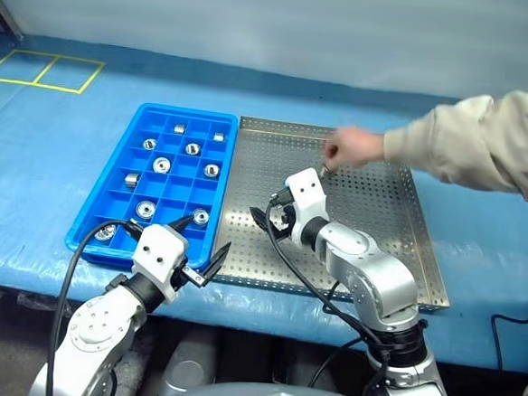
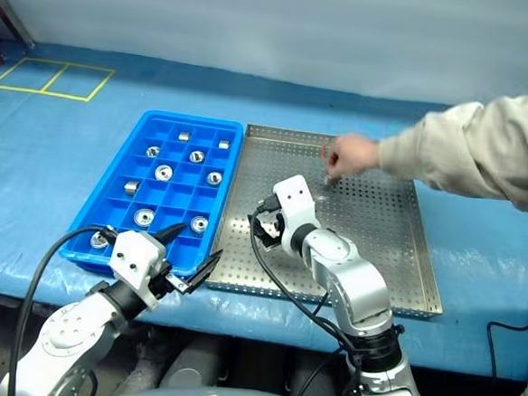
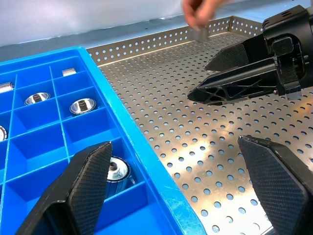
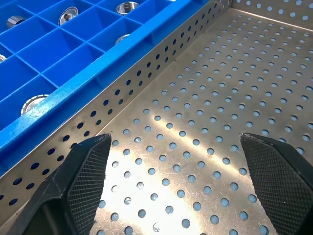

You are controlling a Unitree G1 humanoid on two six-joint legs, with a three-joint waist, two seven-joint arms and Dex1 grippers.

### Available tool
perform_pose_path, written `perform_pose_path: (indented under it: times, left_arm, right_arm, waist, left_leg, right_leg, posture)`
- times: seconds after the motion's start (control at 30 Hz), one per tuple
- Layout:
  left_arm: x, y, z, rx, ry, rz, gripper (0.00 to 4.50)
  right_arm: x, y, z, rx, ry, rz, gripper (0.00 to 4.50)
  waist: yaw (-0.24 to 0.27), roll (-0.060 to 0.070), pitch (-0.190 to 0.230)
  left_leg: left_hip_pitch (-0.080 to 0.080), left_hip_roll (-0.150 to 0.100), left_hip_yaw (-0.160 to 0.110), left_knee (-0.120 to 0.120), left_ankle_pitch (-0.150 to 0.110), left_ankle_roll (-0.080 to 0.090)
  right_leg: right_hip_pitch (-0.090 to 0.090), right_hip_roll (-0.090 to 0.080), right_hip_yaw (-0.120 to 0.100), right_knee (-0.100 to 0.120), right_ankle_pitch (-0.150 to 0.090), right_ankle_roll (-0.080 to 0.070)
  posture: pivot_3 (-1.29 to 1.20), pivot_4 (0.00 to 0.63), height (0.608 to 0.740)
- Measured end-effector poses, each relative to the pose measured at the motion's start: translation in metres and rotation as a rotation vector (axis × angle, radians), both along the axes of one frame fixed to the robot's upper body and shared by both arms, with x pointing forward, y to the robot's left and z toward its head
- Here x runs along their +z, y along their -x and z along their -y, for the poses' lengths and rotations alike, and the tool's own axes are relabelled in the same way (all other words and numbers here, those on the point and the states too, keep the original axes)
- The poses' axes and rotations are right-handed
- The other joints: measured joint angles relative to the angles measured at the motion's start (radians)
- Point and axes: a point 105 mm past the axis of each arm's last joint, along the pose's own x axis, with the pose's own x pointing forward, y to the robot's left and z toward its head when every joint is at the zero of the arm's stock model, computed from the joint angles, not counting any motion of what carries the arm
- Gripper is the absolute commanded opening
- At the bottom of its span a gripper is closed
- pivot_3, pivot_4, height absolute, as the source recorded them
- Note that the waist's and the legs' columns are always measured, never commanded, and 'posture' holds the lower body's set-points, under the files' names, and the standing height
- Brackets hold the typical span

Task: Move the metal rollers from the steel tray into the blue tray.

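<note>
The blue tray [image 1: 188,112] lies left of the steel tray [image 1: 370,233], the two touching side by side. Several metal rollers [image 1: 162,165] sit in separate compartments of the blue tray. A person's hand [image 1: 351,147] reaches over the far part of the steel tray, pinching a small metal roller [image 1: 325,170] just above the perforated floor. My right gripper [image 1: 269,213] hovers open and empty over the steel tray's left side, near the blue tray's wall [image 4: 98,73]. My left gripper [image 1: 203,240] is open and empty above the blue tray's near right corner, straddling the rim [image 3: 146,161] between the trays.
Both trays rest on a blue-covered table [image 1: 477,267]. The person's sleeve [image 1: 485,141] stretches in from the right over the steel tray's far right corner. Yellow tape squares [image 1: 46,69] mark the table's far left. A black cable [image 1: 68,284] loops beside my left arm.
</note>
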Motion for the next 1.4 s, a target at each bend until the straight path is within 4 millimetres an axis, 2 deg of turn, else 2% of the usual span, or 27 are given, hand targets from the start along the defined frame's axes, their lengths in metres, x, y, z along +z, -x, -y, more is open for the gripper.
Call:
perform_pose_path:
  times: [0.4,0.5,0.7,0.93,1.13,1.4]
  left_arm:
    - [-0.005,-0.001,-0.001,0.006,-0.003,-0.016,4.5]
    - [-0.004,-0.002,-0.001,0.003,-0.003,-0.01,4.5]
    - [-0.001,-0.004,0.003,-0.013,0.001,0.0,4.5]
    - [-0.003,-0.001,0.013,-0.054,0.016,-0.012,4.5]
    - [-0.005,0.002,0.028,-0.095,0.045,-0.021,4.5]
    - [-0.005,0.003,0.035,-0.107,0.051,-0.02,4.5]
  right_arm:
    - [0.002,-0.001,-0.001,-0.013,-0.008,0.007,4.45]
    - [0.007,-0.011,-0.001,-0.053,-0.025,0.034,4.45]
    - [0.016,-0.059,0.025,-0.262,-0.023,0.115,4.45]
    - [0.014,-0.107,0.061,-0.481,0.011,0.161,4.45]
    - [-0.003,-0.127,0.085,-0.599,0.037,0.137,4.45]
    - [-0.032,-0.131,0.103,-0.671,0.054,0.052,4.45]
  waist:
    - [0.0,0.0,0.0]
    - [-0.001,0.0,0.0]
    - [-0.001,0.0,0.0]
    - [-0.003,0.0,0.0]
    - [-0.004,0.0,0.0]
    - [-0.007,0.001,0.0]
  left_leg:
    - [0.0,0.0,0.0,0.0,0.0,0.0]
    - [0.0,0.0,0.0,0.0,0.0,0.0]
    - [0.001,-0.001,0.001,0.0,0.002,0.0]
    - [0.001,-0.002,0.002,-0.001,0.002,0.0]
    - [0.002,-0.002,0.004,-0.001,0.002,0.0]
    - [0.002,-0.001,0.005,-0.001,0.002,0.0]
  right_leg:
    - [0.0,0.0,0.0,0.0,0.0,0.0]
    - [0.0,0.0,0.0,0.0,0.0,0.0]
    - [0.0,0.0,0.002,0.001,0.001,0.001]
    - [0.0,0.001,0.004,0.002,0.003,-0.001]
    - [0.0,0.001,0.006,0.002,0.004,-0.003]
    - [-0.001,0.001,0.007,0.003,0.005,-0.003]
  posture:
    - [0.3,0.15,0.74]
    - [0.29,0.15,0.74]
    - [0.3,0.15,0.74]
    - [0.31,0.15,0.74]
    - [0.32,0.15,0.74]
    - [0.32,0.15,0.74]
